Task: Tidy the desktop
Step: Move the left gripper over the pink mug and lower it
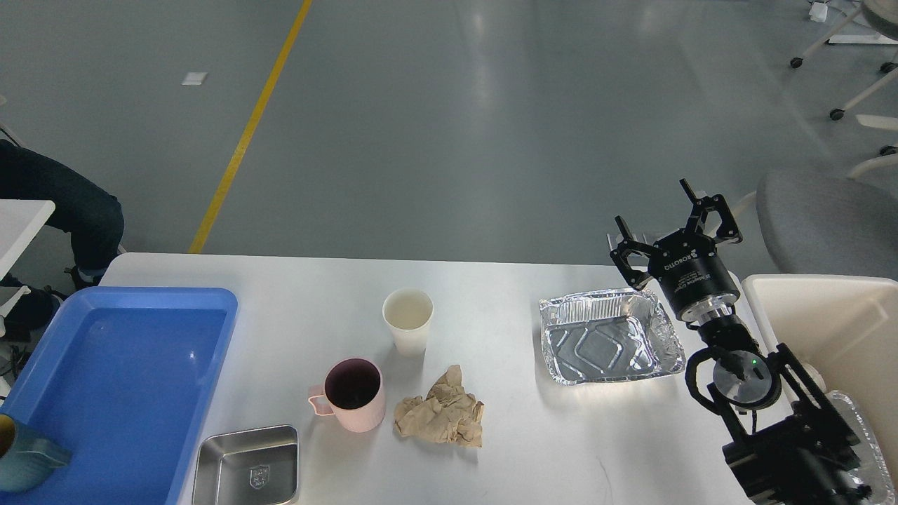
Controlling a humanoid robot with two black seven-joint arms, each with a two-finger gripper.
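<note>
The white desktop (505, 435) carries a white paper cup (407, 320), a pink mug (351, 394), a crumpled brown paper (442, 414), a foil tray (609, 335) and a small steel tray (247, 466) at the front edge. My right gripper (658, 214) is open and empty, raised above the table's far right corner, just behind the foil tray. My left gripper is out of view.
A blue plastic tray (119, 393) lies at the left with a teal mug (24, 459) in its near corner. A cream bin (835, 330) stands at the right with a foil tray (859, 435) in it. A grey chair (828, 221) is behind it.
</note>
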